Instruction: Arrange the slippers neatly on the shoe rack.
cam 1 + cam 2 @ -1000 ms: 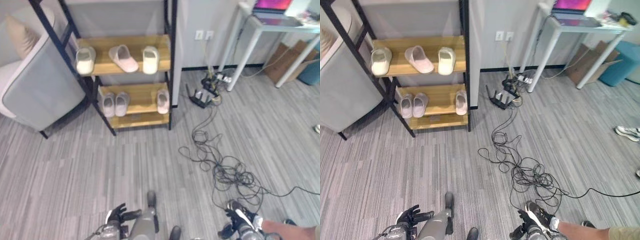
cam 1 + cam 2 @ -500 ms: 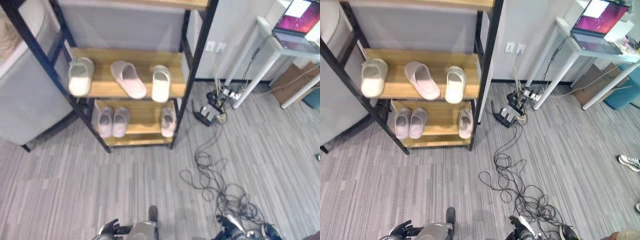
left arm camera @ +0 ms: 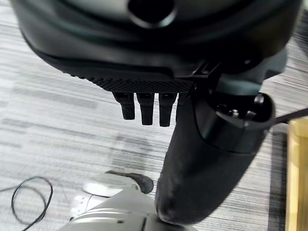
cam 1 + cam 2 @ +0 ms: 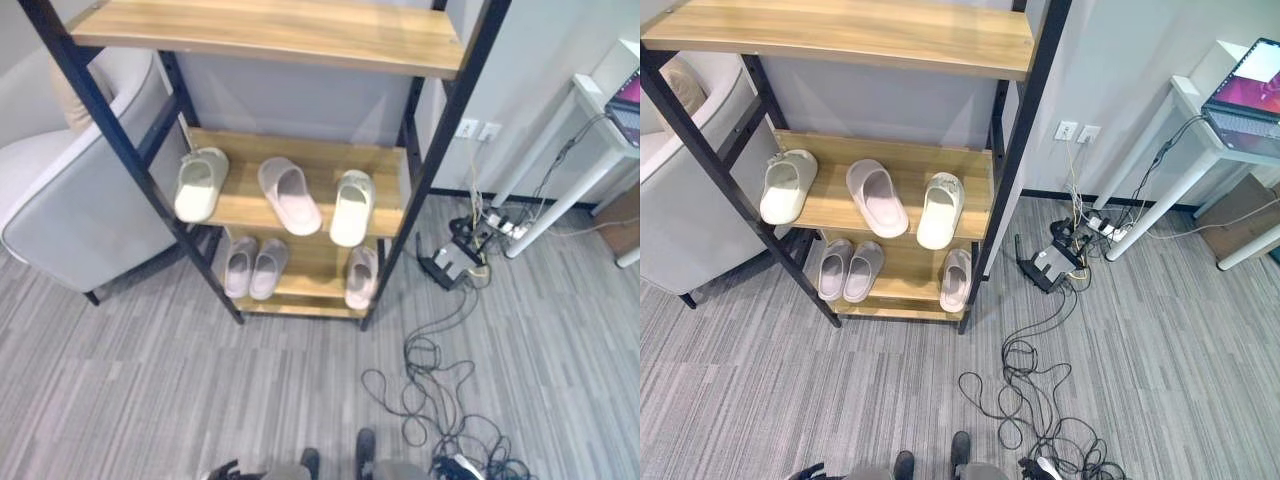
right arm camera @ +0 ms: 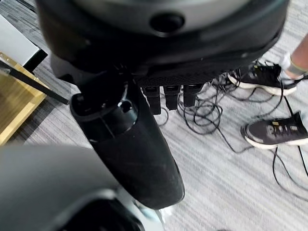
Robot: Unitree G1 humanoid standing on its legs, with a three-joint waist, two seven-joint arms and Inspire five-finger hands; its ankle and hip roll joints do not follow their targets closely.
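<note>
The black-framed shoe rack [image 4: 300, 30] has wooden shelves, and its top one is bare. On the middle shelf lie a cream slipper [image 4: 200, 183] at the left, a pink slipper [image 4: 289, 195] angled in the middle and a cream slipper [image 4: 351, 206] at the right. The lower shelf holds a pale pink pair [image 4: 254, 268] side by side and a single pink slipper [image 4: 361, 276] at the right. My left hand [image 3: 149, 82] hangs over the grey floor, fingers straight, holding nothing. My right hand [image 5: 168, 62] hangs the same way, open and empty, far from the rack.
A grey armchair [image 4: 70, 200] stands to the left of the rack. At the right are a white table [image 4: 600, 120] with a laptop [image 4: 1250, 90], a router and power strip [image 4: 450, 265], and tangled cables [image 4: 430, 380] on the floor. A person's black shoes [image 5: 276, 130] stand near my right hand.
The camera has moved closer to the rack and tilted up, so the top shelf has come into view. The slippers have not moved. Both hands now show only at the bottom edge.
</note>
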